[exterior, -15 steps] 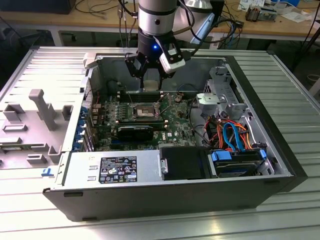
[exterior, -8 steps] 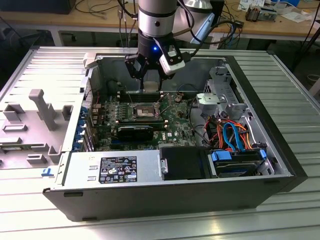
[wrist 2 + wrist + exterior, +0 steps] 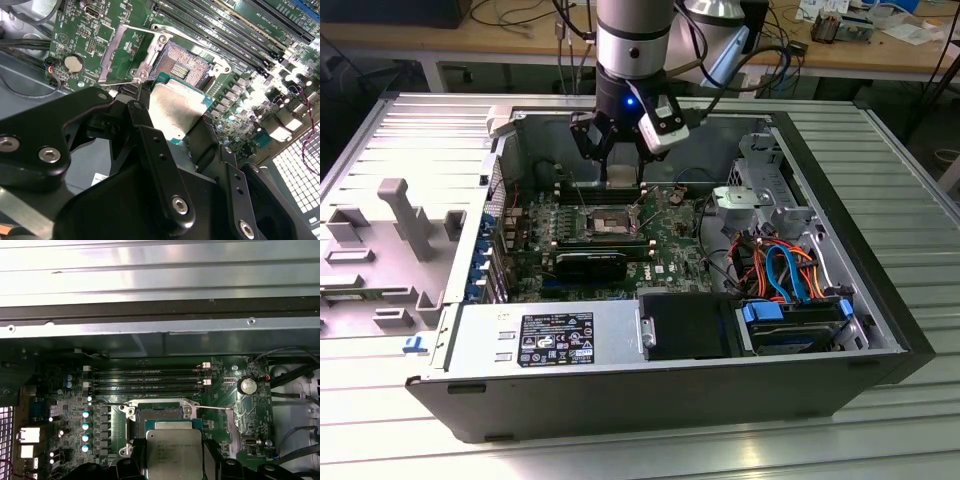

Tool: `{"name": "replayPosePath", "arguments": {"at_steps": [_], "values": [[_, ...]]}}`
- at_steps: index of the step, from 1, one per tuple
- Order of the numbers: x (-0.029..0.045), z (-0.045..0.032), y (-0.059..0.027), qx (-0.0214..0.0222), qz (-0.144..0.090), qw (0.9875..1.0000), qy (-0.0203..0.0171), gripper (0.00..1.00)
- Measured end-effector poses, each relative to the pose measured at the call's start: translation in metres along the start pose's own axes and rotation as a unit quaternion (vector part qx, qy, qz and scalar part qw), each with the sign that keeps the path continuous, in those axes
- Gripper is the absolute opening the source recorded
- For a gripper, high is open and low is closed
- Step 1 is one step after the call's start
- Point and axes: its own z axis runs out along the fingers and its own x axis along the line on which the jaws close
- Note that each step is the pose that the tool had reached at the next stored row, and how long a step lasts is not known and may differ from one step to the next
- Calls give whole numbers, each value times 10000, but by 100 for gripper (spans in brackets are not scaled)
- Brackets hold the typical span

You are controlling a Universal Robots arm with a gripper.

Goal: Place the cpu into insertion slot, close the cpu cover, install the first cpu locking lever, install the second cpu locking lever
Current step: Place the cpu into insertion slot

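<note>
My gripper hangs inside the open computer case, just above the green motherboard. It is shut on the cpu, a flat square chip with a dull silver top, one black finger on each of two opposite edges. The cpu hovers beside and slightly above the insertion slot, whose dark pin field lies bare. The cpu cover, a silvery frame, stands flipped open beside the slot. A thin wire locking lever sticks out unlatched.
Long memory slots run beside the insertion slot. A black heatsink block, a power supply and a drive bay with orange and blue cables fill the case. A grey fixture stands outside on the exterior view's left.
</note>
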Motion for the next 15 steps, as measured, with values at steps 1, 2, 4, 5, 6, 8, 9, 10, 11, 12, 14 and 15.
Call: {"name": "replayPosePath", "arguments": {"at_steps": [1, 2, 4, 5, 6, 8, 9, 10, 11, 12, 14, 15], "values": [[0, 8, -1, 0, 0, 10000, 0, 54], [0, 14, -2, 0, 0, 10000, 0, 54], [-1, 38, -5, 0, 0, 10000, 0, 54], [-1, 45, -6, 0, 0, 10000, 0, 54], [-1, 51, -7, 0, 0, 10000, 0, 54], [-2, 67, -11, 1, 0, 10000, 0, 54], [-2, 73, -14, 1, -1, 10000, 0, 54], [-2, 81, -17, 1, 0, 10000, 0, 54], [-2, 88, -19, 1, 0, 10000, 0, 54], [-2, 96, -23, 1, 0, 10000, 0, 54], [-3, 114, -27, 1, 0, 10000, 0, 54], [-3, 124, -31, 1, 0, 10000, 0, 54]]}}
